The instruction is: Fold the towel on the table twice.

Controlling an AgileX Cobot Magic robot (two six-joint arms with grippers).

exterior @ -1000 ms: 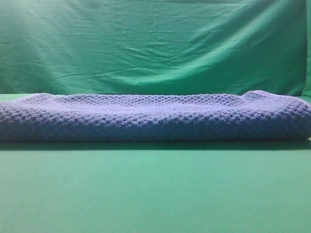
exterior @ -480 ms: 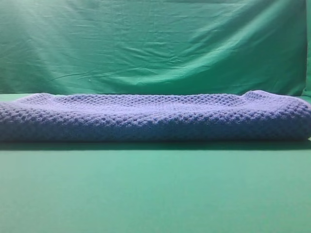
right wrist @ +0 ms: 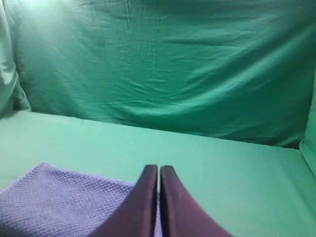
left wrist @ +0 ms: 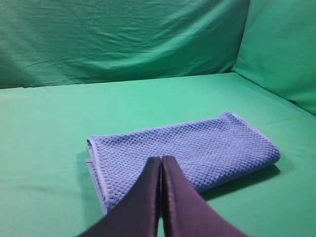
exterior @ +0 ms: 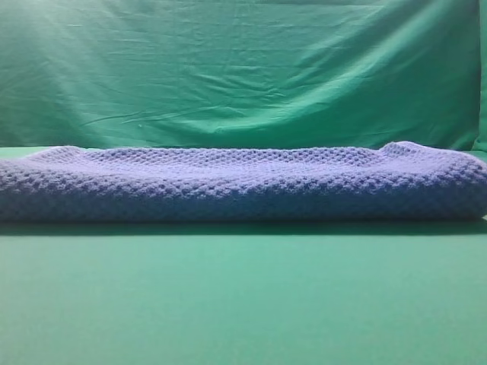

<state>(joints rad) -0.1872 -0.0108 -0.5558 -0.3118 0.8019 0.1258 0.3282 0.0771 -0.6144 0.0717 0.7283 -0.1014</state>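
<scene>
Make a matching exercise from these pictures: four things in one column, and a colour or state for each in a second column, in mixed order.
Things:
1. towel
2. table
3. backdrop cloth
4. left claw

Colour or state:
A. wrinkled green
B. shut, holding nothing
C. blue-grey, folded
D. smooth green

Pairs: 1-C, 2-D, 3-A, 4-B

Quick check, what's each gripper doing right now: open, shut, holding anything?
Left gripper: shut, empty, above the folded towel.
Right gripper: shut, empty.
</scene>
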